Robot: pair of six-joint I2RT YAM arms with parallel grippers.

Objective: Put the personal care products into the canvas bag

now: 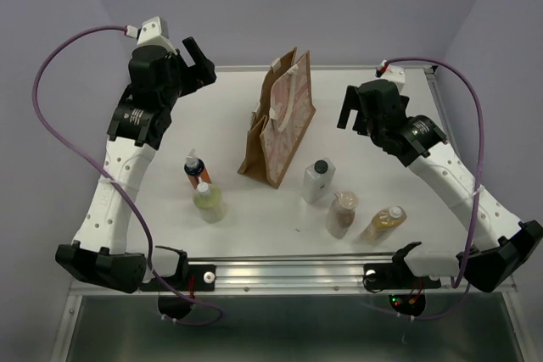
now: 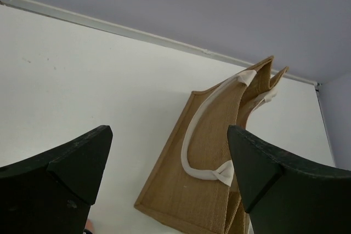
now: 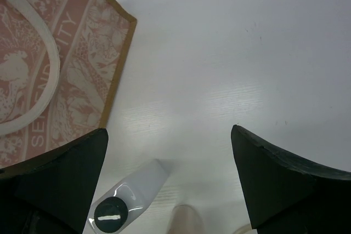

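Observation:
The canvas bag [image 1: 280,120] stands upright mid-table, its mouth narrow, cream handles on both sides; it also shows in the left wrist view [image 2: 211,163] and the right wrist view [image 3: 49,53]. An orange bottle [image 1: 196,170] and a pale yellow-green bottle [image 1: 208,203] stand to its front left. A white square bottle [image 1: 318,180], a brown-tan bottle [image 1: 343,214] and an amber bottle [image 1: 383,224] stand to its front right. My left gripper [image 1: 198,64] is open and empty, raised left of the bag. My right gripper [image 1: 349,112] is open and empty, raised right of the bag, above the white bottle [image 3: 129,198].
The white table [image 1: 229,116] ends in a metal rail [image 1: 288,269] at the near edge. Purple cables loop from both arms. Lavender walls close in the back and sides.

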